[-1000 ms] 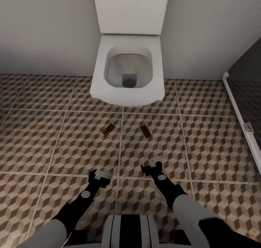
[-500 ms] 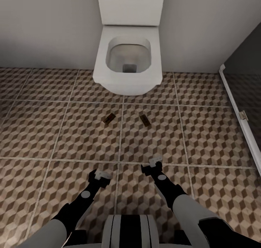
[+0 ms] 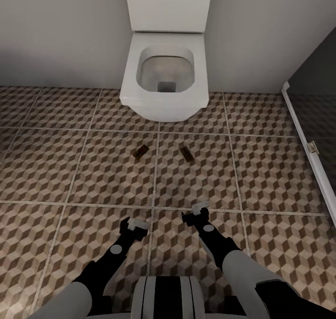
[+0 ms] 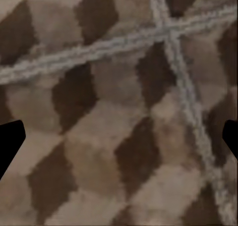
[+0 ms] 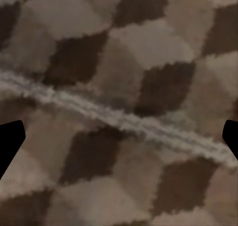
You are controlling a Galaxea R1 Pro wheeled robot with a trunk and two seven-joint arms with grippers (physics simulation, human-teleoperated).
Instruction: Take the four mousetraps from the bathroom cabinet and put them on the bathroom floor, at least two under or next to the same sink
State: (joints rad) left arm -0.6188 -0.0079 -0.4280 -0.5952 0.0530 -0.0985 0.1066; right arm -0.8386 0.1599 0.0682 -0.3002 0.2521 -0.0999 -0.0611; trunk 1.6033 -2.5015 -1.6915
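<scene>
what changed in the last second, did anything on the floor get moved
Nothing on the floor moved. The view shifted early on, so the camera moved, not the toilet or the two mousetraps. Since then the left gripper has edged slightly toward the right gripper, which stayed put. Both stay open and empty over the bathroom floor.

Two mousetraps (image 3: 140, 152) (image 3: 185, 153) (small, brown), flat on patterned bathroom floor (image 3: 93, 179), apart
</scene>
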